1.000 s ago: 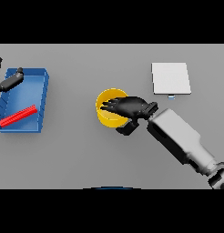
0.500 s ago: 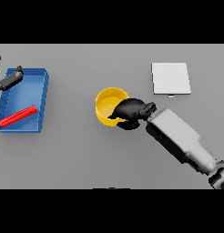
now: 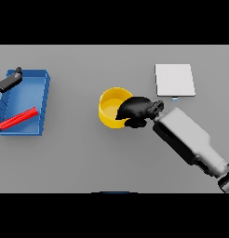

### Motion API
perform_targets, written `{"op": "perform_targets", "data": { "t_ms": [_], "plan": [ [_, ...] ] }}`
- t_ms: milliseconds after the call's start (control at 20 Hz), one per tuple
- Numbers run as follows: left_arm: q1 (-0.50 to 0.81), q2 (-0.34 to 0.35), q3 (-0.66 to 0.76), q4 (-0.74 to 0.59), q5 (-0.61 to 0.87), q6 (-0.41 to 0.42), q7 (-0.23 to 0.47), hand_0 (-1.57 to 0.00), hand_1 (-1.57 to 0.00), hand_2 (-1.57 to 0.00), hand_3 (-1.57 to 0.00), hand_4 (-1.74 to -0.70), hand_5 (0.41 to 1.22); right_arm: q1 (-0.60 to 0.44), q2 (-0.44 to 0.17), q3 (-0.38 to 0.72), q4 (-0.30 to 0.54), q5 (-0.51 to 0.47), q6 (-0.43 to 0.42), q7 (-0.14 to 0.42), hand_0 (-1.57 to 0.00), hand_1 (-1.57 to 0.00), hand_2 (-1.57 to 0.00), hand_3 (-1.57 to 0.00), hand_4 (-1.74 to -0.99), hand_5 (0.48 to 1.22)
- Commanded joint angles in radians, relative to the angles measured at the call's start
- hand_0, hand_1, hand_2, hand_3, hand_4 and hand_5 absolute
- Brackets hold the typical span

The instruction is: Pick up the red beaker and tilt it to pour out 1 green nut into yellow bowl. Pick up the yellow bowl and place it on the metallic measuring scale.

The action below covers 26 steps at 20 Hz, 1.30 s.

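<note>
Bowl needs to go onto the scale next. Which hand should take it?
Right. The right hand is curled over the near-right rim of the yellow bowl, and the scale lies on that same side. The left hand is far off at the blue tray.

Plain grey table [image 3: 79, 162], even flat light.

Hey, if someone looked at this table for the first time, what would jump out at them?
The yellow bowl at the table's middle, with the right hand curled over its right rim. Next, the blue tray at far left holding a red beaker lying flat, and the pale scale at upper right.
</note>
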Motion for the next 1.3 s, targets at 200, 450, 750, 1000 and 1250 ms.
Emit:
{"op": "perform_targets", "data": {
  "t_ms": [200, 450, 750, 1000, 1250],
  "plan": [
    [0.005, -0.004, -0.008, -0.004, -0.006, 0.000, -0.015, 0.00, 0.00, 0.00, 0.00, -0.80, 0.719, -0.026, -0.050, -0.038, -0.113, -0.034, 0.062, 0.058, -1.56, -1.55, -1.52, -1.36, -1.730, 1.217],
    [-0.004, 0.000, 0.002, -0.008, 0.006, -0.007, -0.002, 0.00, 0.00, 0.00, 0.00, -0.81, 0.723, -0.040, -0.122, -0.097, -0.181, -0.063, 0.103, 0.110, -1.57, -1.57, -1.55, -1.26, -1.721, 1.219],
    [0.006, 0.016, 0.004, -0.029, -0.002, 0.006, 0.003, 0.00, 0.00, 0.00, 0.00, -0.81, 0.735, -0.050, -0.229, -0.146, -0.185, -0.070, 0.073, 0.057, -1.57, -1.57, -1.57, -1.32, -1.720, 1.220],
    [0.005, 0.024, 0.000, -0.049, -0.011, 0.017, 0.035, 0.00, 0.00, 0.00, 0.00, -0.80, 0.735, -0.118, -0.266, -0.192, -0.017, -0.050, -0.014, 0.039, -1.57, -1.57, -1.57, -1.24, -1.720, 1.221],
    [0.012, 0.029, -0.003, -0.070, -0.003, 0.016, 0.074, 0.00, 0.00, 0.00, 0.00, -0.83, 0.765, -0.134, -0.280, -0.219, 0.154, -0.060, -0.090, 0.014, -1.57, -1.57, -1.57, -1.19, -1.720, 1.221]
  ]
}}
